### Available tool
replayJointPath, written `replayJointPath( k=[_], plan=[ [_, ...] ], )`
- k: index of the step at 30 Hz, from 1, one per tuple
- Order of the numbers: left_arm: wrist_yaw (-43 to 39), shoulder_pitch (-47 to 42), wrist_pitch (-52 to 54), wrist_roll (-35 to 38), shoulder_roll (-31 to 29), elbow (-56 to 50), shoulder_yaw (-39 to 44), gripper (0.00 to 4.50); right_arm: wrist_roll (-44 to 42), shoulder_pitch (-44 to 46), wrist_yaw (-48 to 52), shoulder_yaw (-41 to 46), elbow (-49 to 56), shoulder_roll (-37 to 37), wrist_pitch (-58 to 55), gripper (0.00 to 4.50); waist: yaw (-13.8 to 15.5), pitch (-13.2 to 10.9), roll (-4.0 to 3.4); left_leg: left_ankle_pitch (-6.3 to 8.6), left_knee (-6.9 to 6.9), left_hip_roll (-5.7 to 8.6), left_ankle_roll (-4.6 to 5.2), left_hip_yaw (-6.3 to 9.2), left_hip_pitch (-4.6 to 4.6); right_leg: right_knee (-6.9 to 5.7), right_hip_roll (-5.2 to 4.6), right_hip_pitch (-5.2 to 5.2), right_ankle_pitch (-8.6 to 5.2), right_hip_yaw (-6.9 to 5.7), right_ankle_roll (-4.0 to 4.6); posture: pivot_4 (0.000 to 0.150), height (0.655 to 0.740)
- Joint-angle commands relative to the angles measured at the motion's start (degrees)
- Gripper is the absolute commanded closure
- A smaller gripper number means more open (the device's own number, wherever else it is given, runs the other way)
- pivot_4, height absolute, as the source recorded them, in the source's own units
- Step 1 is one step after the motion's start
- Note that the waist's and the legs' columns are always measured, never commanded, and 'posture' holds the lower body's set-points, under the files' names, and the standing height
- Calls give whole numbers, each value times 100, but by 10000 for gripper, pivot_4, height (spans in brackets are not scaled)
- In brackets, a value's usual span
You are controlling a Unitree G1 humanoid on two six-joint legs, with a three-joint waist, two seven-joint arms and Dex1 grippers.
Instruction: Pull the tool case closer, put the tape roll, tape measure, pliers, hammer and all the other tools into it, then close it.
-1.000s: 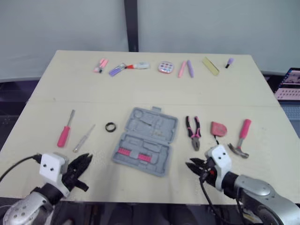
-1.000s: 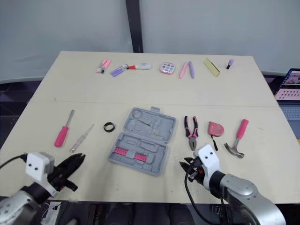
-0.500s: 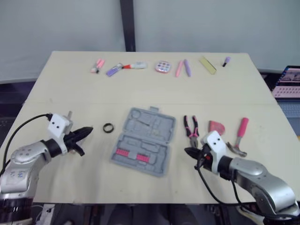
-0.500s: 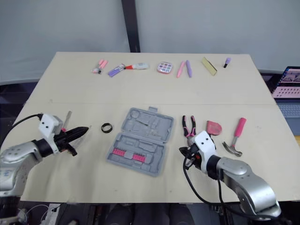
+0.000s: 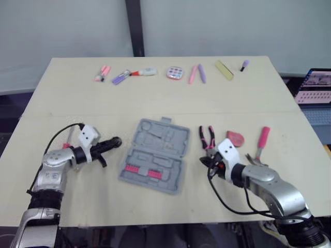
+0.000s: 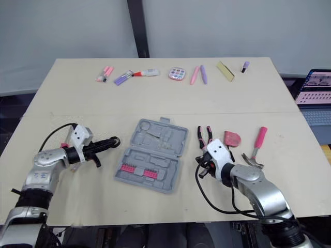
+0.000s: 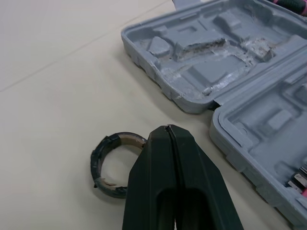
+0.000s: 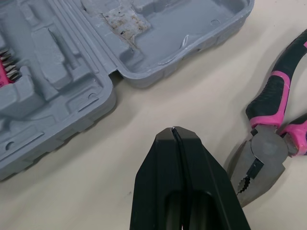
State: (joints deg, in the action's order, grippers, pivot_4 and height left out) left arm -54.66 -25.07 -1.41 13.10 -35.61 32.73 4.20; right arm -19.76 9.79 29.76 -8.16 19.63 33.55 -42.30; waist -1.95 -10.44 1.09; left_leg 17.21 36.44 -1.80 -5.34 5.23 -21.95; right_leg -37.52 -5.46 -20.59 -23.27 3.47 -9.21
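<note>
The grey tool case (image 5: 155,157) lies open in the middle of the table, with pink bits in its near half. My left gripper (image 5: 111,143) is shut, its tip over the black tape roll (image 7: 97,165), just left of the case. My right gripper (image 5: 204,161) is shut too and holds nothing; it hovers between the case's right edge and the nose of the pink-handled pliers (image 5: 208,138). Right of the pliers lie the red tape measure (image 5: 235,138) and the pink-handled hammer (image 5: 260,144). A pink screwdriver handle (image 5: 65,146) peeks out behind my left arm.
A row of small pink and purple items (image 5: 170,73) lies along the table's far edge. A laptop (image 5: 315,85) stands off the table's right side. Bare tabletop lies in front of the case.
My left gripper swung from the near left corner in to the tape roll. My right gripper moved forward to the pliers' nose. The camera shifted a little.
</note>
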Motion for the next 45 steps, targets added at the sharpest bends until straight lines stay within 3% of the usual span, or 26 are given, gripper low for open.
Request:
replayJointPath(
  k=[1,11,23,35,45],
  plan=[
    [-85,-256,-318,-149,107,472,-69,45000,174,102,105,-102,-101,-61,213,44697,1,0,0,0,2,1,0,0,0,-2,-6,0,1,-13,1,1500,7400],
    [-59,-702,-879,-530,468,1341,-324,45000,427,208,83,-342,-386,-337,425,44697,9,0,0,1,12,4,1,1,-1,-11,-16,2,2,-39,3,1500,7400],
    [35,-694,-1139,-710,715,1625,-353,45000,675,129,-22,-479,-556,-876,676,44697,0,0,-1,0,19,4,1,7,0,-19,-38,3,4,-101,6,1500,7400],
    [-52,-276,-899,-634,771,1024,-364,45000,826,79,70,-509,-595,-1121,743,44697,5,8,-14,0,20,4,1,8,1,-20,-59,5,9,-155,15,1500,7400],
    [-30,563,-331,-425,711,-267,-320,45000,758,-134,303,-504,-377,-973,716,44697,7,27,-46,1,20,6,1,7,1,-16,-64,11,9,-157,15,1500,7400]
  ],
)
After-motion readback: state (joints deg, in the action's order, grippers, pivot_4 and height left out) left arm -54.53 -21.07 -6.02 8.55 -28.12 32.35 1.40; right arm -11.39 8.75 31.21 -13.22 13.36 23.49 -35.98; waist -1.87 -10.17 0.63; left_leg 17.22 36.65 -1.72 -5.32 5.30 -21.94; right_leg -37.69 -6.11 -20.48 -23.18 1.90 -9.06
